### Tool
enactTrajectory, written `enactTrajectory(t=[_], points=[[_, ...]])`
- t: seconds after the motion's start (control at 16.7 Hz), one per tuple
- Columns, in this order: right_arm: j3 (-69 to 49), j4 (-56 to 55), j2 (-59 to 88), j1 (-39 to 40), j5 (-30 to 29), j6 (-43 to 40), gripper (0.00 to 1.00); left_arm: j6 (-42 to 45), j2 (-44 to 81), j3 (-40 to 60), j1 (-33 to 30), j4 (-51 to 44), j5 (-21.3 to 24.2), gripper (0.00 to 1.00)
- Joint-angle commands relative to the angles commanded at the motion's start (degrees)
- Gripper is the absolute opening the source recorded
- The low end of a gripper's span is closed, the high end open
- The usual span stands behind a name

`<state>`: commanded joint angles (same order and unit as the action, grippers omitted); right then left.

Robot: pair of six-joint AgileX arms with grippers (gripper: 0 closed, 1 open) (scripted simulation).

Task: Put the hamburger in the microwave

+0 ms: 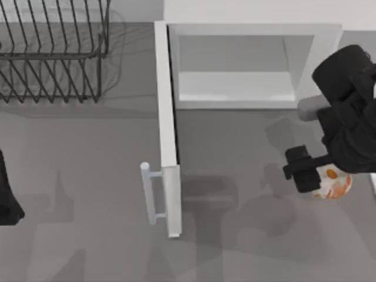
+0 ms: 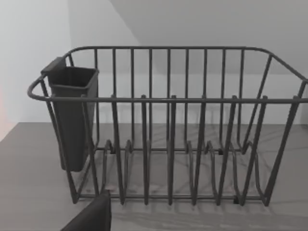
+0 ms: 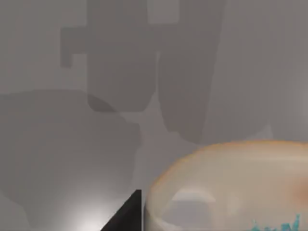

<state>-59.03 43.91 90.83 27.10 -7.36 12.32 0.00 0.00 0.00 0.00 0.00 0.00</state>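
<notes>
Right gripper (image 1: 314, 176) over the hamburger (image 1: 333, 183) near the table's (image 1: 88, 176) right edge; microwave (image 1: 247, 64) open at the back.

The hamburger was seen beneath the right gripper, close to the right edge of the table and in front of the microwave, whose door (image 1: 167, 129) was swung wide with its handle (image 1: 148, 194) toward the front. Whether the fingers were clenched on the bun or released could not be told; in the right wrist view the hamburger (image 3: 231, 187) was very close to the camera. A shallow or off-centre grasp was judged the main risk: the round lump could be squeezed out and rolled off the nearby edge. The cavity's front sill could also be clipped on a low carry. The left arm (image 1: 9, 197) was parked at the left edge, facing a wire rack (image 2: 168, 125).
</notes>
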Motion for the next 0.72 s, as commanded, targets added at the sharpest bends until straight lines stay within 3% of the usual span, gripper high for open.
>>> enactTrajectory(t=[0.72], points=[[-12.99, -62.53, 34.27, 3.93, -19.11, -0.21, 0.00, 0.00, 0.00, 0.00, 0.00, 0.00, 0.00, 1.00]])
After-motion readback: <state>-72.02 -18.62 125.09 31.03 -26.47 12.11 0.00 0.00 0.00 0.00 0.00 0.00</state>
